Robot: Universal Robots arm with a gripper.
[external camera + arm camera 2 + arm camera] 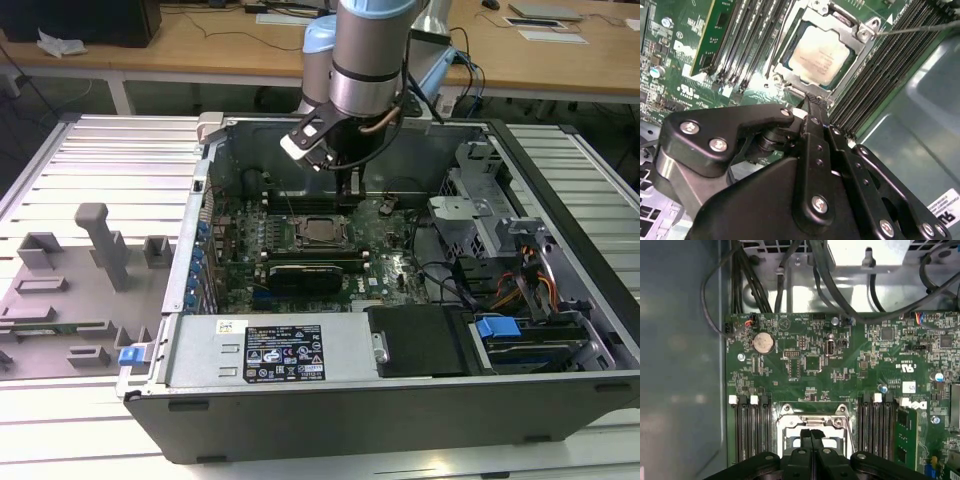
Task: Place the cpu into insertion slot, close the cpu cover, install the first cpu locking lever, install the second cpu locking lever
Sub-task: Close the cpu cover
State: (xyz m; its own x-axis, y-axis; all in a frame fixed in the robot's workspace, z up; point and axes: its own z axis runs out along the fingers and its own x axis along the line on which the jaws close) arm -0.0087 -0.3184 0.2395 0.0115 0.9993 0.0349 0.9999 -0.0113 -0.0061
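cpu (pixel 821 55) seated, cpu cover (pixel 860 42) down. My gripper (pixel 812 101) closed, empty, just beside cover. Lever step in hand, I judge: thin locking lever (pixel 920 28) calls for precise push.

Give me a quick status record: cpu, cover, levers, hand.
cpu: lies flat, silver top showing through the cover opening
cpu cover: down, framing the cpu
locking lever: thin rod sticks out from a cover corner across the RAM slots; looks unlatched
hand: shut, holding nothing, tips close to the cover's edge; contact unclear
setting: open computer case, arm reaching in from above
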